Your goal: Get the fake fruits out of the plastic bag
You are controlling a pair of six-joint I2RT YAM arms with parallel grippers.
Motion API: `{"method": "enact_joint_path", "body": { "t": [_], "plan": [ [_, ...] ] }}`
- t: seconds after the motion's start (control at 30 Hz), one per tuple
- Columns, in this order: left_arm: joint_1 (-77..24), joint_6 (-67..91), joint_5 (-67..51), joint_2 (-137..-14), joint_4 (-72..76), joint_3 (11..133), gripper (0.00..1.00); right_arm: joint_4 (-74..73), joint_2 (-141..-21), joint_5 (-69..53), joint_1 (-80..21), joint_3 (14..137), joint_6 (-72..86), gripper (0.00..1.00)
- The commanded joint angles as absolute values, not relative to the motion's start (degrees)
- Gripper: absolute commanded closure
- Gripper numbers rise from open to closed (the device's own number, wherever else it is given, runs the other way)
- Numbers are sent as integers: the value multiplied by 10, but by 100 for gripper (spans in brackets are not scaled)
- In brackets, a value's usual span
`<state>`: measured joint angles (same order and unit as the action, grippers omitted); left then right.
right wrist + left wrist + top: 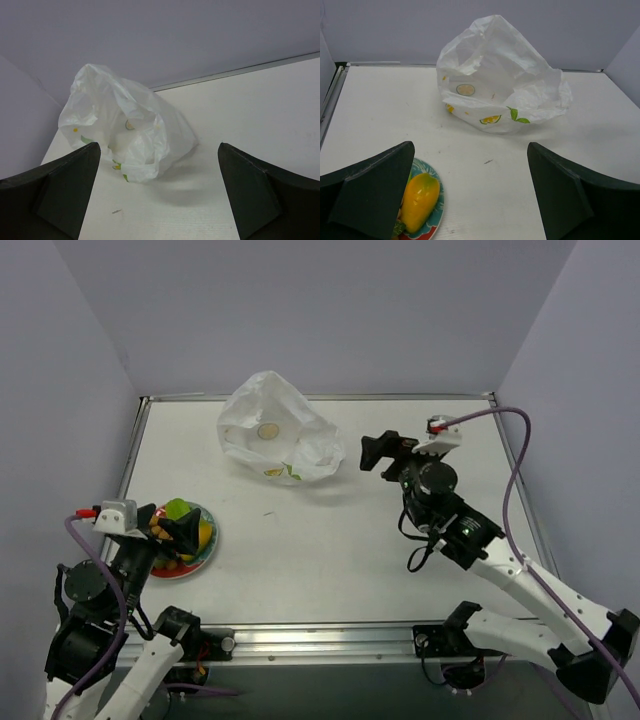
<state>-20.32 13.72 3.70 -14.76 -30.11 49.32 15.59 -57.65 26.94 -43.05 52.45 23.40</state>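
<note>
white matte table (300, 560), flat. on its far middle slumps the bag (280, 440), thin crinkled see-through plastic printed with yellow citrus slices and green leaves. at the near left, a round teal-rimmed plate (205, 558) holds glossy fruits: a green fruit (180, 507) and a smooth yellow-orange mango (420, 199). my left gripper (175, 528) hangs over the plate, spread wide, empty. my right gripper (385, 455), right of the bag, gapes empty too.

white table (320, 550), plastic bag (280, 430), plate (205, 552)
</note>
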Motion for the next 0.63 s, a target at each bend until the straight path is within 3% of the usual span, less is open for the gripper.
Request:
{"method": "enact_joint_path", "body": {
  "t": [0.0, 0.6],
  "plan": [
    [-209, 126, 44, -140, -272, 502, 6, 136, -526, 339, -428, 485, 257, 0],
    [-196, 116, 7, -196, -277, 502, 6, 118, -405, 352, -428, 445, 244, 0]
  ]
}}
